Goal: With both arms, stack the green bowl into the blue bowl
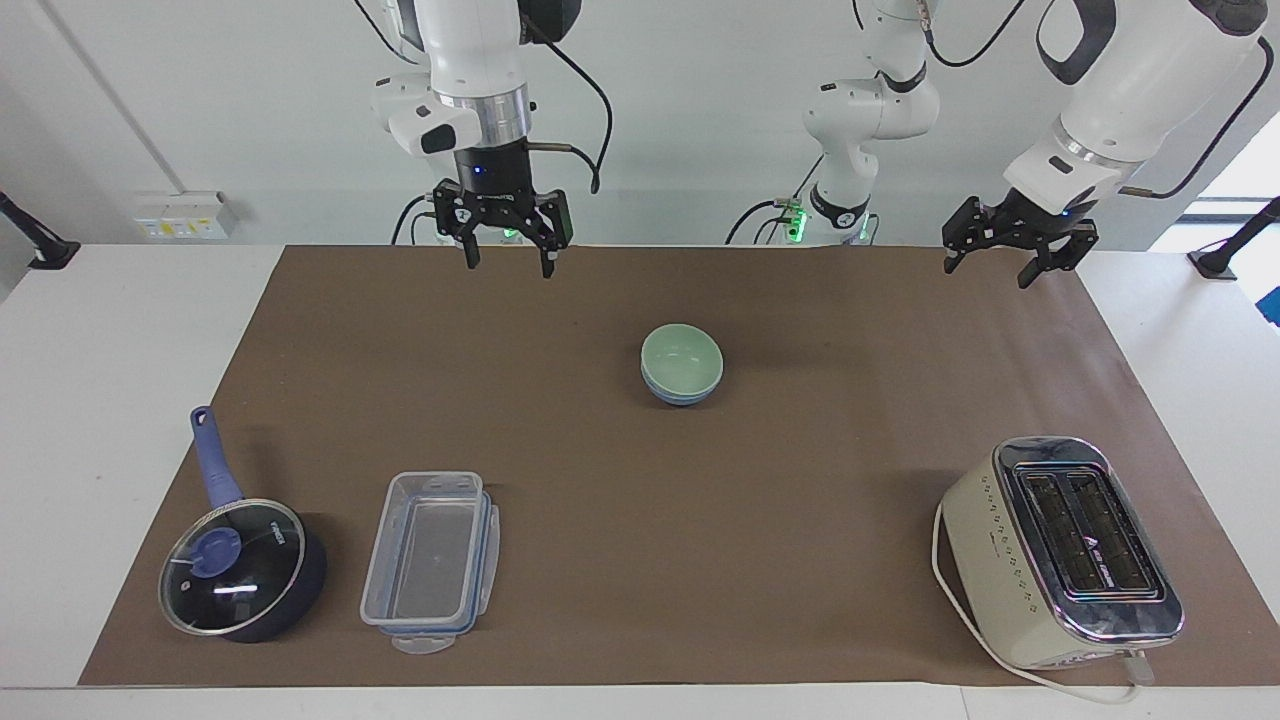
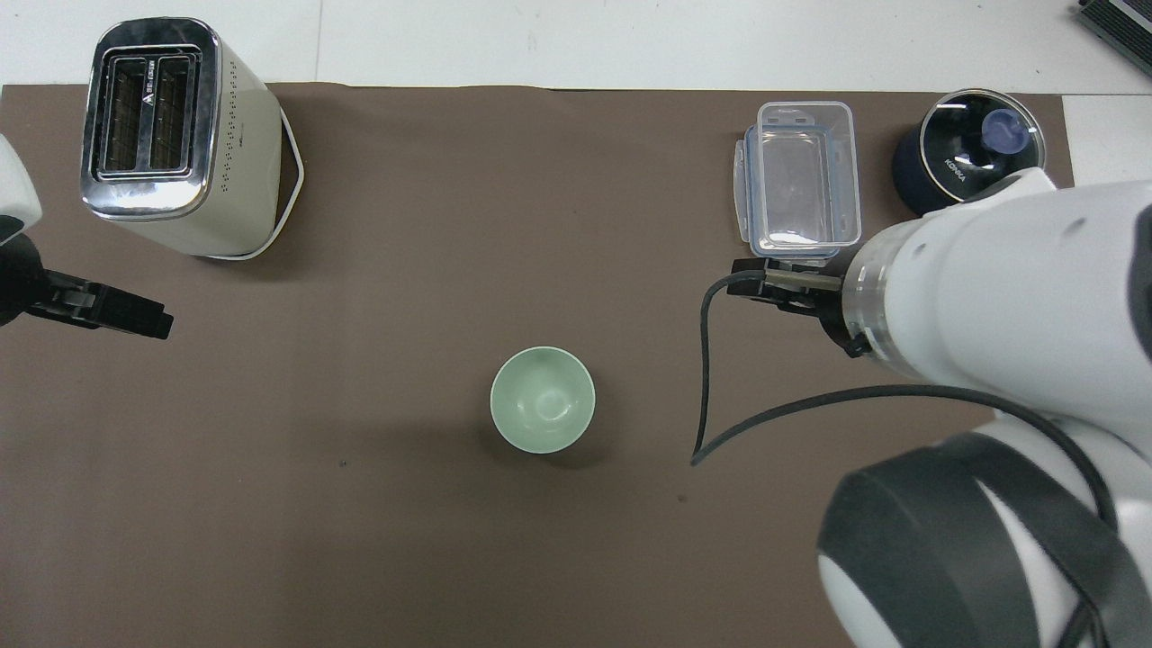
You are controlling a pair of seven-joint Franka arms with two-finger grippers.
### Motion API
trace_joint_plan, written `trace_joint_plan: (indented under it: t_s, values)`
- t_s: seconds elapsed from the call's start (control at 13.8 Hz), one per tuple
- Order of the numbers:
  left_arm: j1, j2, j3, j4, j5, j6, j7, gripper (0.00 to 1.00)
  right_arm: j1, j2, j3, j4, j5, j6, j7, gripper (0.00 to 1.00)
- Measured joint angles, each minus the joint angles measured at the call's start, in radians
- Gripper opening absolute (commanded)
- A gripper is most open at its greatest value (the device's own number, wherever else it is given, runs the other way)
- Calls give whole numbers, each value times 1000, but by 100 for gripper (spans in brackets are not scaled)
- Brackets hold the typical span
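The green bowl (image 1: 681, 356) (image 2: 542, 399) sits nested inside the blue bowl (image 1: 680, 396) in the middle of the brown mat; only the blue bowl's lower wall shows in the facing view, and the overhead view hides it. My right gripper (image 1: 505, 262) hangs high and open over the mat toward the right arm's end, holding nothing and well apart from the bowls. In the overhead view its fingers show by the clear container. My left gripper (image 1: 1010, 268) waits open and raised over the mat toward the left arm's end; one of its fingers (image 2: 126, 313) shows from above.
A cream toaster (image 1: 1065, 550) (image 2: 171, 135) stands farthest from the robots at the left arm's end. A clear lidded container (image 1: 430, 560) (image 2: 801, 180) and a dark blue saucepan (image 1: 240, 570) (image 2: 967, 157) stand at the right arm's end.
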Motion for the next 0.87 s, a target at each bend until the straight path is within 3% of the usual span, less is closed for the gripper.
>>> trace_joint_plan:
  t_s: [0.22, 0.44, 0.73, 0.87]
  values:
    - [0, 0, 0, 9, 0, 7, 0, 100, -21, -22, -39, 30, 0, -18, 0, 100]
    - [0, 0, 1, 13, 3, 8, -1, 100, -30, -74, -142, 37, 51, -69, -8, 100]
    - [0, -1, -1, 14, 12, 7, -2, 100, -35, -112, -307, 37, 77, -165, -214, 100]
    - [0, -5, -1, 14, 12, 5, -2, 100, -37, -112, -351, 34, 76, -226, -358, 100]
